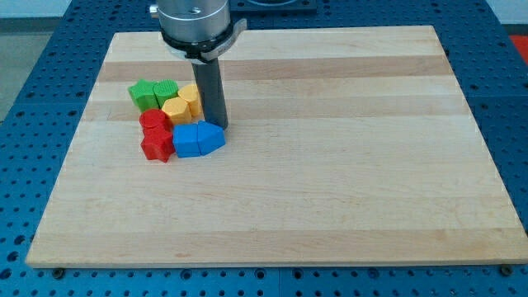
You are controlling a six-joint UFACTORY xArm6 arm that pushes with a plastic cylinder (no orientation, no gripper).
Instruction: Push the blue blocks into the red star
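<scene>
Spreading across nearly the whole view, the wooden board (330, 181) carries one tight cluster of blocks toward the view's upper left. My arm's round head (195, 21) hangs at the view's top, and the dark rod (212, 91) drops from it; there are no fingers to open or close, only my tip (218, 126), which sits at the upper right edge of the blue blocks (198, 139), touching or just beside them. These two blue pieces lie pressed together, and their left side meets the red star (157, 147), with another red block (153, 122) just above it. Two yellow blocks (182, 103) and two green blocks (153, 92) crowd the cluster's top.

The push looks to be at its closing step, the blue blocks seemingly against the star already. Any next move calls for a short nudge toward the view's left, gentle enough not to scatter the neighbours.
</scene>
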